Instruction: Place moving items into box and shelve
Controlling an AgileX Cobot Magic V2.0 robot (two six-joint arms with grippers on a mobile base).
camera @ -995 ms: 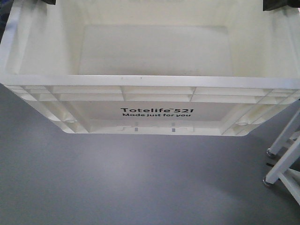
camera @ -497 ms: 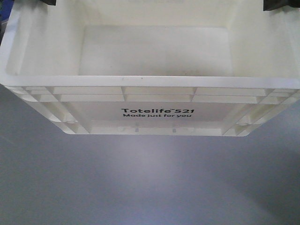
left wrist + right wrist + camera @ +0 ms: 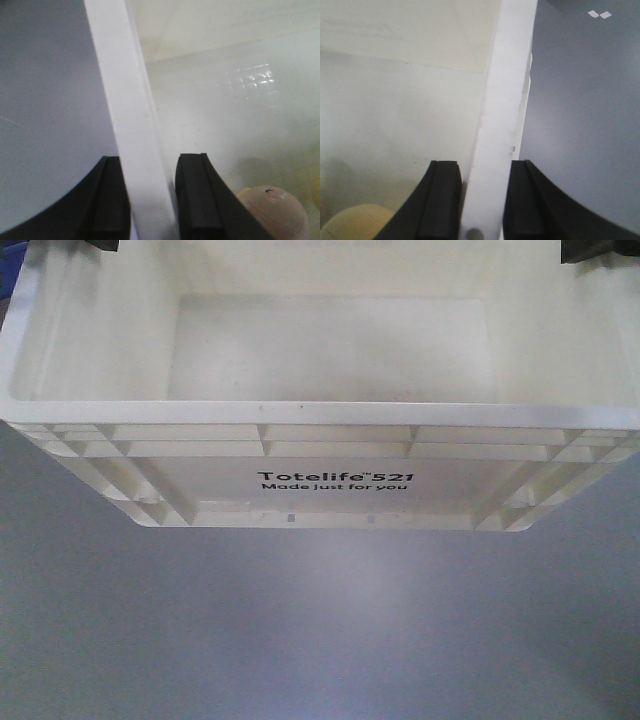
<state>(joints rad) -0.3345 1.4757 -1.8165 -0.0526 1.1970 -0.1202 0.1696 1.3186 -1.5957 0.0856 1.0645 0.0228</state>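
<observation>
The white Totelife box (image 3: 320,412) fills the front view, held up over the grey floor. My left gripper (image 3: 150,165) is shut on the box's left side rim (image 3: 130,100), one finger inside and one outside. My right gripper (image 3: 485,167) is shut on the right side rim (image 3: 507,90) in the same way. Black bits of both grippers show at the box's far corners: the left (image 3: 95,245) and the right (image 3: 590,250). A round peach-coloured item (image 3: 272,210) lies inside near the left wall. A round yellowish item (image 3: 357,222) lies inside near the right wall.
Grey floor (image 3: 320,630) lies below and in front of the box. Small white marks (image 3: 599,14) show on the floor at the right wrist view's top edge.
The white frame legs at the lower right two seconds ago have left the front view. The box keeps its place in the view, and both grippers keep their hold on the rims.
</observation>
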